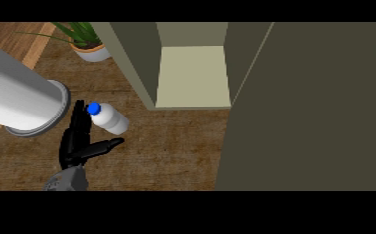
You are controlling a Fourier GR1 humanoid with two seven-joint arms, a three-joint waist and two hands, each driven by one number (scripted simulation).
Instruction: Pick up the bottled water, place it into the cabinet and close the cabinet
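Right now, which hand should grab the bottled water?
Left. The left hand is open right beside the bottled water, fingers along its side and thumb below it. The right hand shows nowhere in the head view.

The desk (169,143) has a dark brown, grainy top. A potted plant (86,43) in a pale pot stands far ahead of the hand. A large grey cylinder (29,103) lies just left of the hand. A lighter wooden strip (26,41) runs beyond it.
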